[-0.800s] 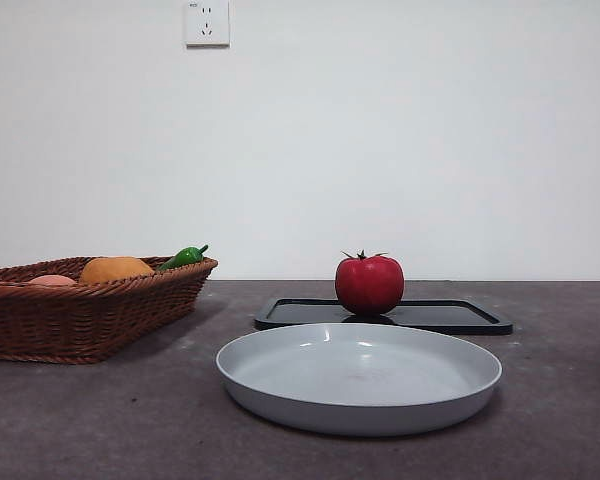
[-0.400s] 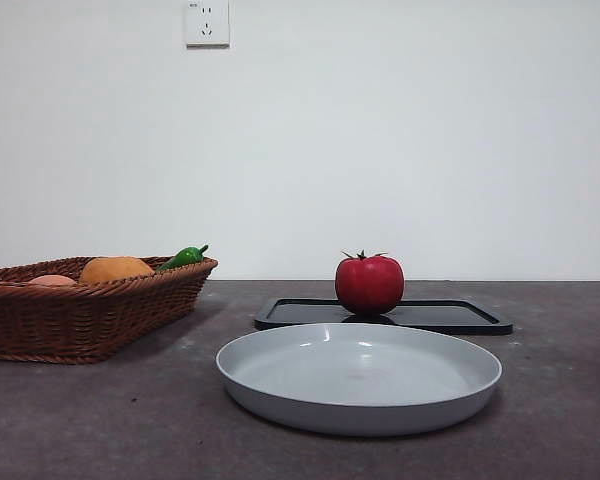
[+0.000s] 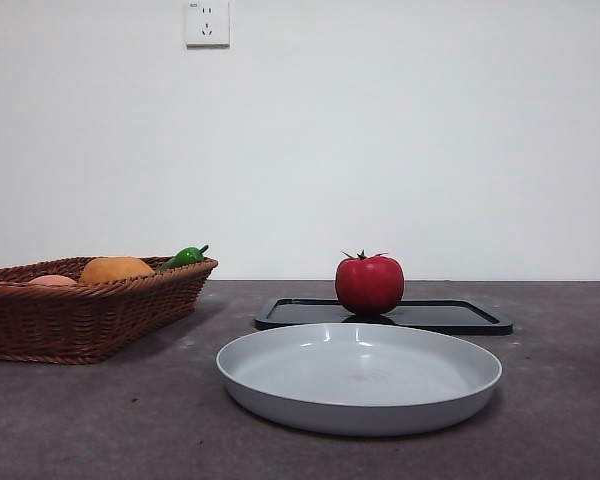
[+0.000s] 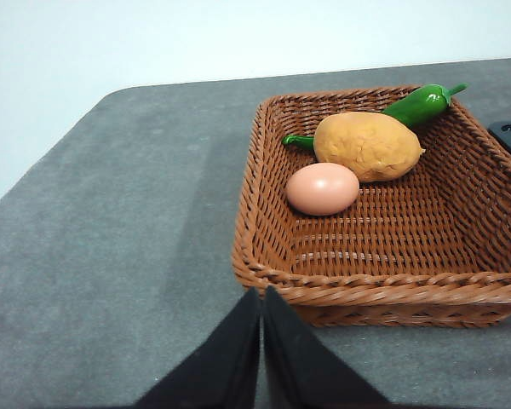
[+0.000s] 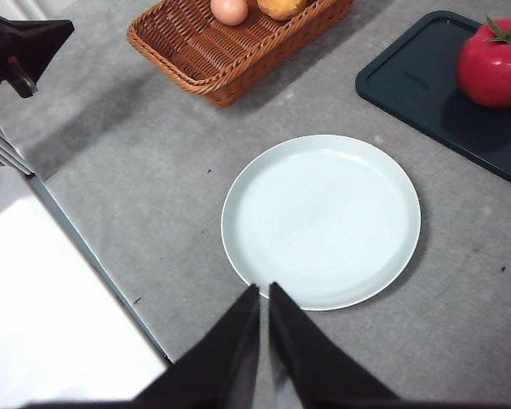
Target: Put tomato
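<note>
From my station I see the tomato (image 3: 369, 284) sitting upright on the black tray (image 3: 450, 317), green stem up, about at that tray's middle in the front view. Nothing touches it. In front of the tray, nearer the front camera, lies the pale grey plate (image 3: 359, 376), bare inside. The plate and tray sit close together but apart on the dark grey table (image 3: 100, 420).

Off to the left in the front view stands the wicker basket (image 3: 80, 315). My left wrist camera looks straight into it: a pinkish egg (image 4: 322, 188) lies beside a lumpy yellow-orange potato-like piece (image 4: 368, 146), the two just touching or nearly so, and a green chili pepper (image 4: 424, 104) leans on the far rim behind them.

The left gripper (image 4: 261, 300) hangs above the table just outside the basket's near rim, its two black jaws pressed together and holding nothing. The right gripper (image 5: 264, 296) is high over the near edge of the plate, jaws likewise clenched with only a thin slit between them, empty. In the right wrist view the tomato shows at the far corner on the tray, well apart from that gripper. Neither arm appears in the front view
</note>
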